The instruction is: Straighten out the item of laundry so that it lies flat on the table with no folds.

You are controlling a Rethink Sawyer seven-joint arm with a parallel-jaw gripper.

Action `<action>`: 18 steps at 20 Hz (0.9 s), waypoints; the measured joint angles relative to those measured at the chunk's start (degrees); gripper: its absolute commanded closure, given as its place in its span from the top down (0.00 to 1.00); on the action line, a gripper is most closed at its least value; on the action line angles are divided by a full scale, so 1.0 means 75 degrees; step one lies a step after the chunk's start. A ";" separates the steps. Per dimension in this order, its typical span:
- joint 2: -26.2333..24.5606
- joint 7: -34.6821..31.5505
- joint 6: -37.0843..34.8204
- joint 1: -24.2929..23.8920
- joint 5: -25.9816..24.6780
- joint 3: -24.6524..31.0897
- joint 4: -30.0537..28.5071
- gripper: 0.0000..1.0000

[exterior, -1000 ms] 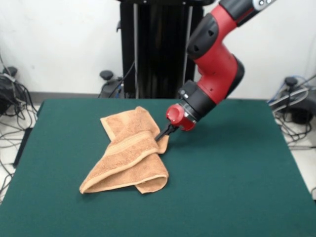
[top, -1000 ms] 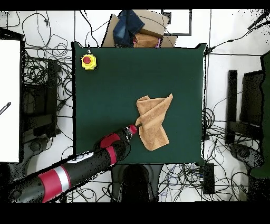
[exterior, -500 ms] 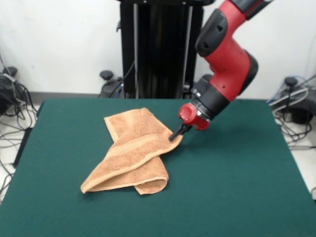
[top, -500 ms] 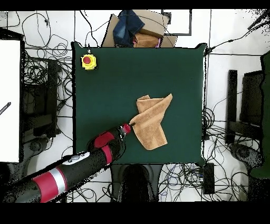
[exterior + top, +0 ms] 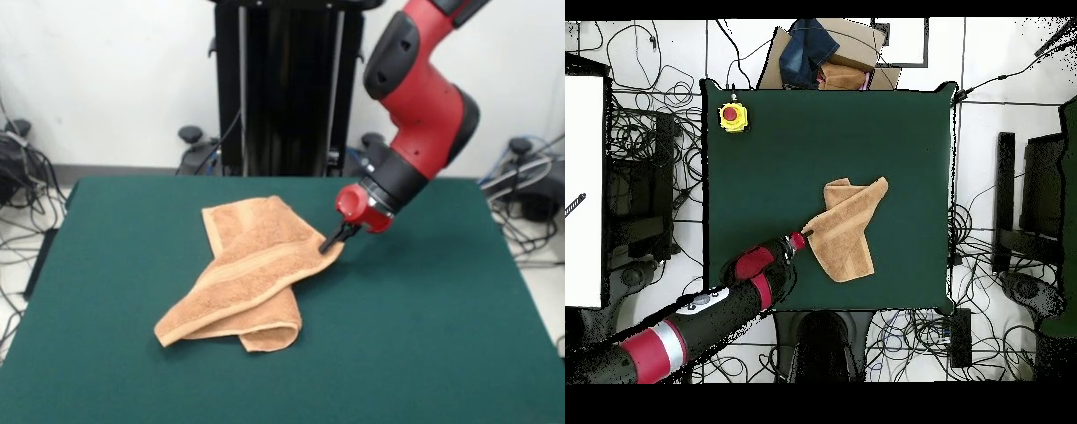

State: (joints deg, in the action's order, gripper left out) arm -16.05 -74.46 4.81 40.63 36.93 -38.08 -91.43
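towel (image 5: 243, 274) corner dragged right | one claw (image 5: 332, 243) pinching it | one table (image 5: 415, 327)

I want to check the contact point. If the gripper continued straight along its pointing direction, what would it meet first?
The gripper points down-left into the towel corner it already touches, so the towel comes first, the table just under it.

We get two views: one raised and tilted down, close to the counter (image 5: 424, 336), facing across it toward a white wall; one high, straight down, farther off. Both share the whole green counter (image 5: 895, 130).
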 measured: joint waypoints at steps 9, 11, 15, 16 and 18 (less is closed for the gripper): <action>0.0231 0.0000 -0.0341 0.0207 0.0224 0.0158 -0.0002 0.00; 0.0317 0.0000 -0.0515 0.0297 0.0314 0.0208 -0.0002 0.00; 0.0480 -0.0002 -0.0964 0.0475 0.0478 0.0322 -0.0001 0.00; 0.0508 -0.0002 -0.1075 0.0515 0.0513 0.0329 -0.0002 0.00; 0.0551 -0.0002 -0.1287 0.0607 0.0609 0.0329 -0.0003 0.00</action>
State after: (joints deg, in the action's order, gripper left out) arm -11.91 -74.47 -4.85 45.19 41.49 -35.62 -91.46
